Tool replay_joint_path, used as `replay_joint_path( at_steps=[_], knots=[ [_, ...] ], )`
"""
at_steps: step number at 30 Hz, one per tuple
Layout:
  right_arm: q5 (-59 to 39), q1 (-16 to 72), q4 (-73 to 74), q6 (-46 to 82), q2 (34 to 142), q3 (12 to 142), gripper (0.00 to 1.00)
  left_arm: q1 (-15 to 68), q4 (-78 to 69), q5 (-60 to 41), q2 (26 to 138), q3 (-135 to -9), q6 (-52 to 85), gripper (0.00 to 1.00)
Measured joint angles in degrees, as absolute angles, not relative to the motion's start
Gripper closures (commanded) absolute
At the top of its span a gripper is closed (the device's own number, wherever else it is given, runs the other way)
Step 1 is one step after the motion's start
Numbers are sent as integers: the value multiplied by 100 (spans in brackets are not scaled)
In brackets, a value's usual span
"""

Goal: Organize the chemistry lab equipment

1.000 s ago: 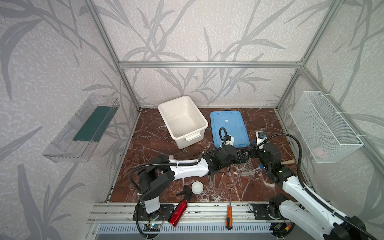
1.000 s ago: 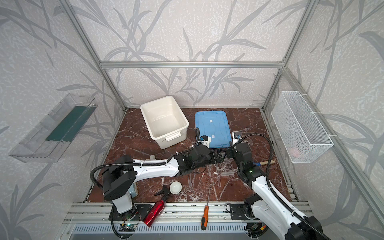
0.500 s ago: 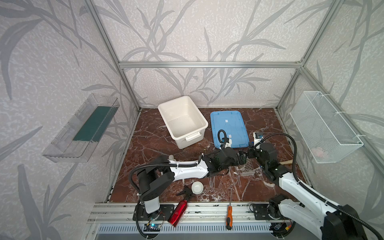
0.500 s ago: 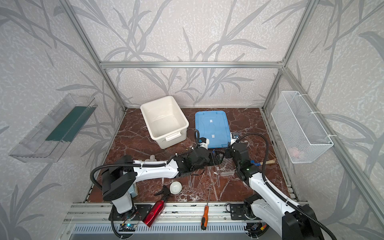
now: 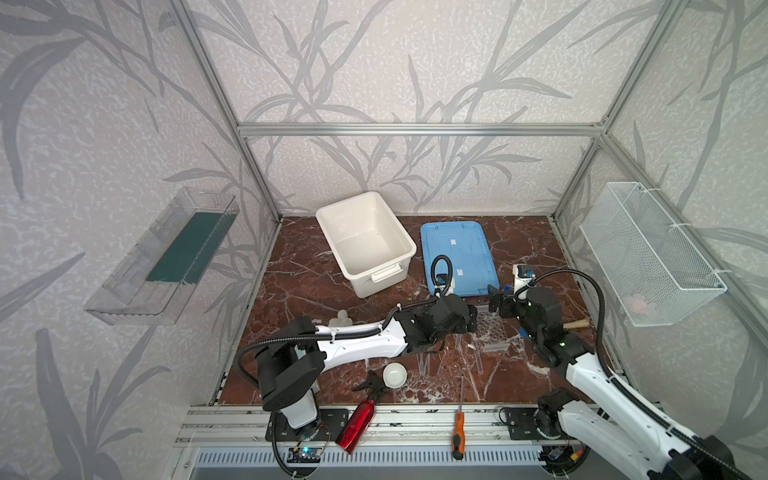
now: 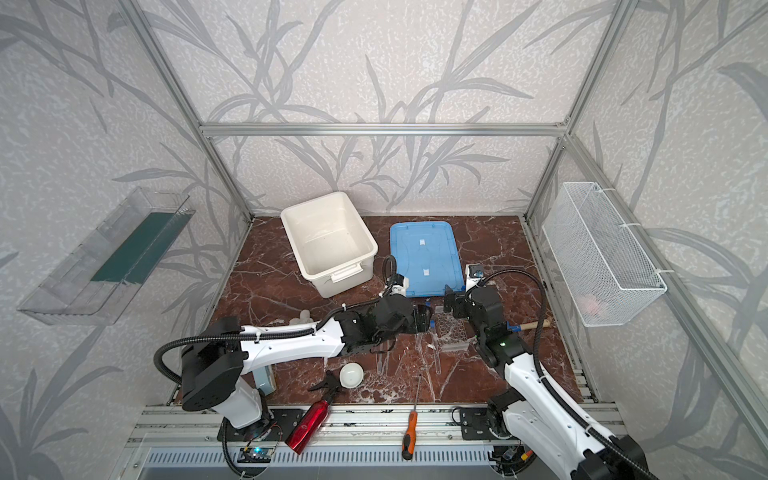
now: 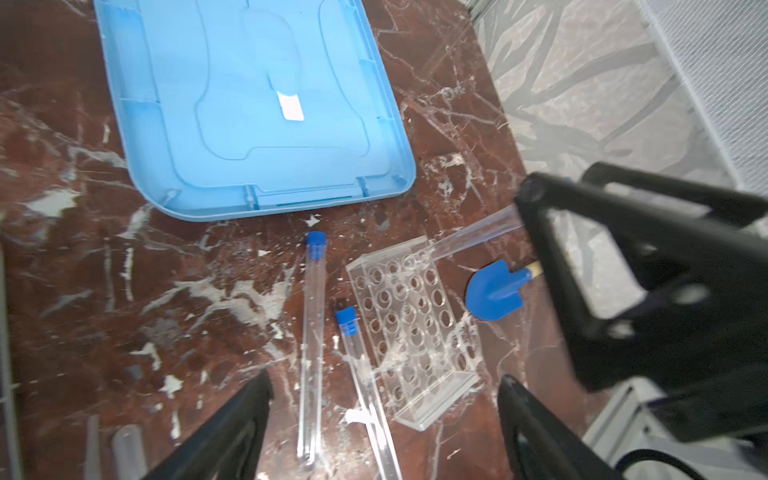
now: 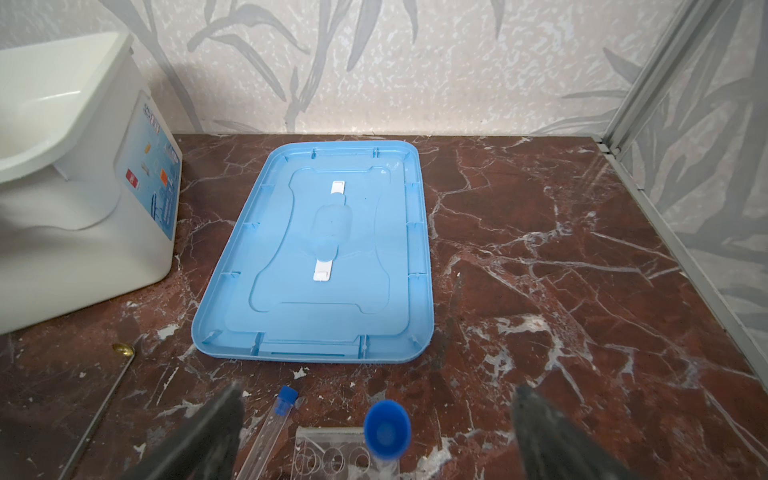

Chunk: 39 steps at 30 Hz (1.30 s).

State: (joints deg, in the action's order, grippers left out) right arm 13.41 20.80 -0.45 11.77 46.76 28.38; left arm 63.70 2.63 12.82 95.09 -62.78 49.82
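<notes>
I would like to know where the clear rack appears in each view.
Top view: rack in front of the blue lid's right corner.
Top view: same place.
Left wrist: mid-picture, beside two capped tubes.
Right wrist: nearest the camera, before the lid.
Shared landmark: the lid.

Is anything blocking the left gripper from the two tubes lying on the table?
Nothing visible. The open left gripper hangs over both. The rack-side tube lies close beside the clear rack, which might crowd a finger; the other tube lies clear.
</notes>
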Motion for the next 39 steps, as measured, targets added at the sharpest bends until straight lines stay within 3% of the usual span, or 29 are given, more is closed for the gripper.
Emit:
replay_joint_path(
  at_steps=[7, 15, 19, 24, 33, 39],
  knots=[
    [961, 2080, -1643, 1518, 4021, 3787, 1, 6370, 1428, 1219, 9738, -6753, 4327, 31],
    [73, 2080, -3124, 2010, 3680, 3994, 0, 6368, 2298, 784, 10908, -7636, 4016, 43],
    [-12, 2080, -3444, 2058, 3492, 3962, 1, 6370, 2681, 705, 11325, -8044, 3850, 44],
    [-8, 2080, -3697, 2056, 3402, 3962, 1, 6368, 2880, 810, 11655, -8370, 3570, 53],
    [16, 2080, -3815, 2025, 3052, 3920, 1, 6307, 3072, 880, 12001, -8552, 3398, 55],
    [62, 2080, -3811, 2005, 3048, 3848, 1, 6298, 3098, 902, 12046, -8552, 3361, 69]
  ],
)
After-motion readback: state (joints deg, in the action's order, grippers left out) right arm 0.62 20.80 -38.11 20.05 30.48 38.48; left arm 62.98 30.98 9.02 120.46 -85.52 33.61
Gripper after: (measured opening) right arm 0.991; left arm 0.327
